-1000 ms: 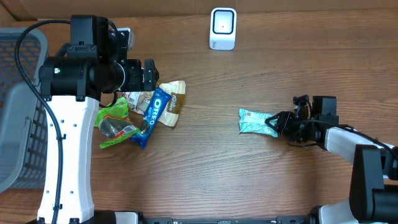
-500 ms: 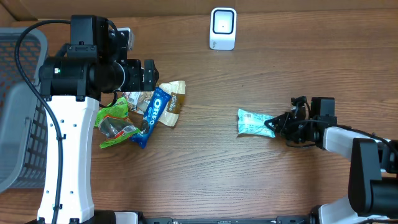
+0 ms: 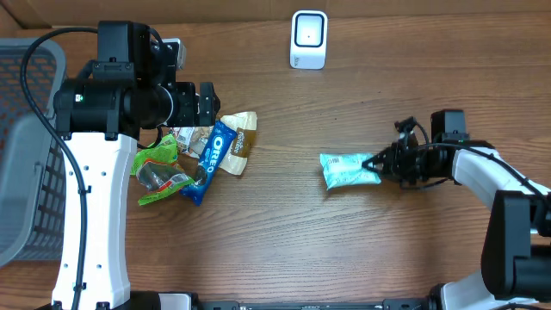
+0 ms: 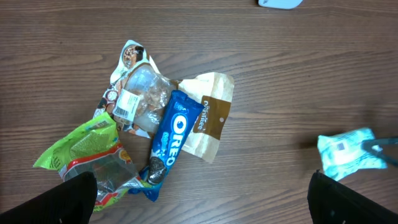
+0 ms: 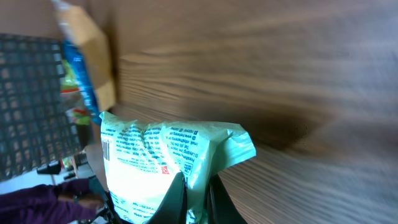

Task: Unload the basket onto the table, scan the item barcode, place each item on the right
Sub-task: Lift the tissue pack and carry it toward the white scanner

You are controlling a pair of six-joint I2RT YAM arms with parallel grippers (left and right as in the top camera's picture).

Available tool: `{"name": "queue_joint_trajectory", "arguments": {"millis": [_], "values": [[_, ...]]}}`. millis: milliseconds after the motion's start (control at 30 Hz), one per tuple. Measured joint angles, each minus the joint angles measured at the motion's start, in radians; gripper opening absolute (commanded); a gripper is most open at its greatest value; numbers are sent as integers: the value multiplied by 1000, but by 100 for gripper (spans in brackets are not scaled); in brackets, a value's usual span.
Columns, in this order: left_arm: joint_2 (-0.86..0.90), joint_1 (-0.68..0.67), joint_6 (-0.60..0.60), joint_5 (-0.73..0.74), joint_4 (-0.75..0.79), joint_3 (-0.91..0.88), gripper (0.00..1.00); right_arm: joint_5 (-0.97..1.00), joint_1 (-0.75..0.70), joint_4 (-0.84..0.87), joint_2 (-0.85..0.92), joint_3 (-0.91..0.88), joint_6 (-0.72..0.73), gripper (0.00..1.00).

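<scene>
A mint-green snack packet [image 3: 347,169] is held at its right end by my right gripper [image 3: 376,162], right of the table's middle. In the right wrist view the jaws [image 5: 198,193] are shut on a fold of the packet [image 5: 155,155], whose printed side faces the camera with a small barcode [image 5: 105,149] near its left edge. The packet also shows at the right edge of the left wrist view [image 4: 347,154]. A white scanner [image 3: 309,39] stands at the back centre. My left gripper [image 3: 207,103] hangs open above a pile of snacks, holding nothing [image 4: 202,205].
The pile at the left holds a blue Oreo pack [image 3: 219,151], a beige packet [image 3: 244,138], a green bag [image 3: 158,172] and a clear wrapped item [image 4: 140,99]. A grey basket [image 3: 26,155] stands at the far left edge.
My right gripper has closed on the mint-green packet and carried it a little left and toward the back. The left arm and the pile have not moved.
</scene>
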Motion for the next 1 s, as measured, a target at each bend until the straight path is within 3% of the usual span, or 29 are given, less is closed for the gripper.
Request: {"name": "queue_joint_trajectory", "arguments": {"millis": [367, 667, 1000], "values": [[0, 0, 0, 0, 0, 0, 100, -71, 0, 62, -102, 69, -55, 4], [0, 0, 0, 0, 0, 0, 100, -58, 0, 65, -248, 155, -16, 4], [0, 0, 0, 0, 0, 0, 100, 126, 71, 13, -320, 168, 76, 4]]}}
